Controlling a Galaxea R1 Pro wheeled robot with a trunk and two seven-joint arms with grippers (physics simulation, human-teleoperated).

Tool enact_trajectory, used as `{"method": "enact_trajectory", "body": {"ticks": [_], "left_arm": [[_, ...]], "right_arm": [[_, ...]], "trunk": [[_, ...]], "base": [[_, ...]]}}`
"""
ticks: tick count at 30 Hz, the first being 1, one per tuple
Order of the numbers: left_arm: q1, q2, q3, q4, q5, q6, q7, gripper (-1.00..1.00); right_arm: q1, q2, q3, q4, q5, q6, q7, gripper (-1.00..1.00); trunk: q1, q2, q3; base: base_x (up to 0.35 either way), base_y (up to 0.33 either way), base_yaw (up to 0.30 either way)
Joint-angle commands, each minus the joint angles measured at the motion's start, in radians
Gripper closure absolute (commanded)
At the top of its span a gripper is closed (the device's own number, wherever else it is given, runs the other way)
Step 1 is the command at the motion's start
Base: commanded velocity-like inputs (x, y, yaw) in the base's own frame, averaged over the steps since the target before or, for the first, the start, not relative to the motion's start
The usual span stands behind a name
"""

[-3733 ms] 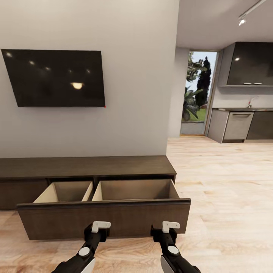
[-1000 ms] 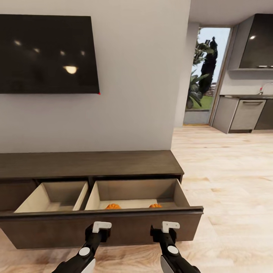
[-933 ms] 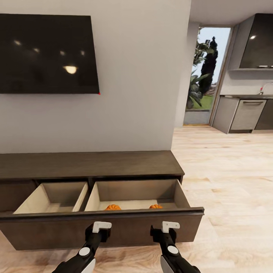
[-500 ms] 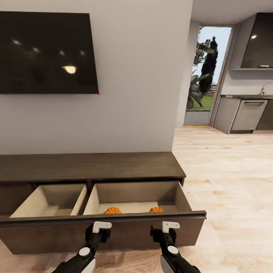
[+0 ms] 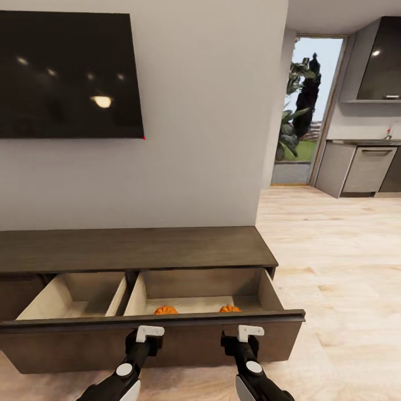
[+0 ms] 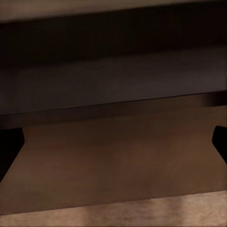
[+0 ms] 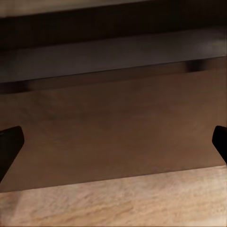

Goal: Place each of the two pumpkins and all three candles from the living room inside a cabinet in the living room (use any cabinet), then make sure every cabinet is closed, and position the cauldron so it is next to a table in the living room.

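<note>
Against the wall under a dark TV, the low cabinet has its wide drawer pulled out. Two pumpkins lie in its right compartment, near the front, well apart. Both grippers, left and right, hover before the drawer front, fingers spread, holding nothing.

Cabinet: long, low, dark brown; drawer pulled open, pale inside. Two orange pumpkins are seen in its right compartment, well apart.
</note>
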Motion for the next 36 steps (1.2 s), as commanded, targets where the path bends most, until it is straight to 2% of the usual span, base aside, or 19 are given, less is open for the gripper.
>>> {"method": "enact_trajectory", "body": {"ticks": [1,21,36], "left_arm": [[-0.001,0.002,-0.007,-0.001,0.006,-0.004,0.009,-1.0],[-0.001,0.002,-0.009,-0.001,0.006,-0.003,0.008,-1.0],[-0.001,0.002,-0.009,-0.001,0.006,-0.005,-0.002,-1.0]], "right_arm": [[-0.001,-0.001,0.007,0.001,-0.011,-0.006,-0.007,-1.0],[-0.001,-0.001,0.007,0.001,-0.011,-0.006,-0.007,-1.0],[-0.001,-0.001,0.007,0.001,-0.011,-0.006,-0.007,-1.0]], "trunk": [[0.0,0.0,-0.001],[0.0,0.0,-0.001],[0.0,0.0,-0.001]], "base": [[0.289,0.097,0.0],[0.302,0.101,0.0],[0.218,0.009,0.0]]}}
